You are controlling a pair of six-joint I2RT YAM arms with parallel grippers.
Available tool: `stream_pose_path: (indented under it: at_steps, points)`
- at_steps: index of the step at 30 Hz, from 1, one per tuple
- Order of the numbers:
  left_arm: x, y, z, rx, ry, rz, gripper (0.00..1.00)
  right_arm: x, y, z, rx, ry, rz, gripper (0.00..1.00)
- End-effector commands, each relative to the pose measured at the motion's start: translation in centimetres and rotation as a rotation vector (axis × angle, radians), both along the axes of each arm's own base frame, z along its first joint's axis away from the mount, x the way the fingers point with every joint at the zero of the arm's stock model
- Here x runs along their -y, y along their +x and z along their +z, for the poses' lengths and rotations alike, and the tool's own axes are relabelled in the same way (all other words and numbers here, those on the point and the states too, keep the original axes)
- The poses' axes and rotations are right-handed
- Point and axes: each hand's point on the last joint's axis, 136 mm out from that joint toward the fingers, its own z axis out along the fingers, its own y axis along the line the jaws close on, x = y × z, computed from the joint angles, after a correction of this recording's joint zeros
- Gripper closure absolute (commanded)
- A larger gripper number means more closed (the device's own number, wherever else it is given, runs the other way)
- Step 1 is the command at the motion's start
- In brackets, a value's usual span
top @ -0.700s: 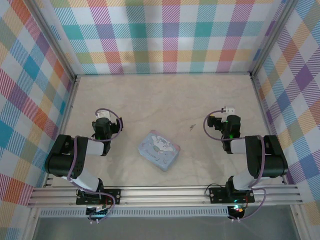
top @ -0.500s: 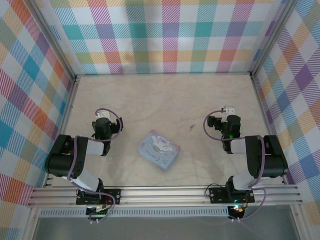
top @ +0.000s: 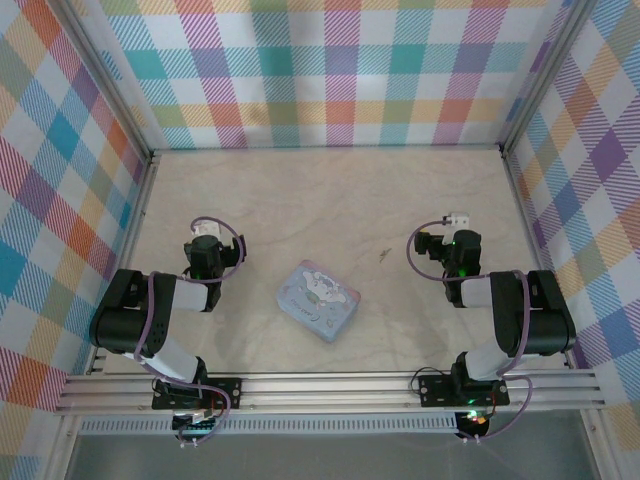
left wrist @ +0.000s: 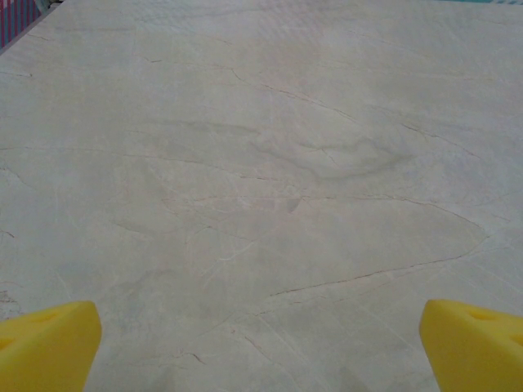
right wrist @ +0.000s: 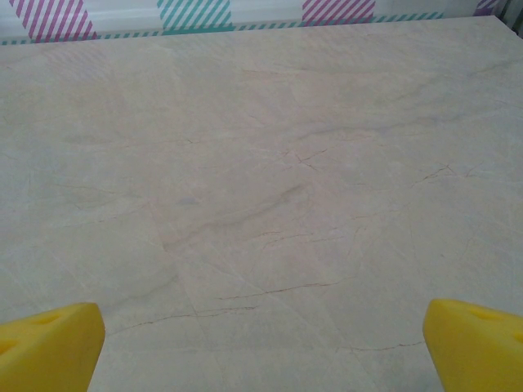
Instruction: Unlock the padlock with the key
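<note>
Two open, empty grippers, the left gripper and right gripper, flank the tin, well apart, above open table.

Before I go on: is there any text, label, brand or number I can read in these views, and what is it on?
No readable text.
Tin: the lid has a white cartoon dog print; any lettering on it is too small to read.
Table and checked walls: no words or numbers.
</note>
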Motion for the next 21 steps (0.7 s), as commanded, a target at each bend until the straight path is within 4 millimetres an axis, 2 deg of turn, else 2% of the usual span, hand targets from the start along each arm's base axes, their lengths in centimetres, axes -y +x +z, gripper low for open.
stream_pose_path:
  at_steps: [1,6,9,13,16,19,21]
  points:
    - [-0.3,0.6,1.3,0.041,0.002,-0.001,0.00,0.1,0.5,1.2,0.035,0.018,0.000,0.00]
    - [-0.3,0.6,1.3,0.042,0.000,-0.004,0.00,0.1,0.5,1.2,0.035,0.018,-0.001,0.00]
    - [-0.8,0.7,2.1,0.013,0.006,0.027,0.00,0.7,0.7,2.3,0.018,0.016,-0.037,0.00]
    - [-1.3,1.3,4.6,-0.036,0.020,0.064,0.00,1.4,0.3,4.6,-0.023,0.015,-0.081,0.00]
    - [-1.8,1.2,7.2,0.009,-0.021,0.110,0.00,1.2,0.0,7.0,-0.009,0.072,-0.094,0.00]
    - [-1.2,1.1,9.5,0.024,-0.144,0.116,0.00,0.4,-0.3,9.5,-0.015,0.173,-0.082,0.00]
    - [-0.7,1.0,10.4,0.007,-0.327,0.156,0.00,0.1,-1.1,10.4,-0.066,0.329,-0.138,0.00]
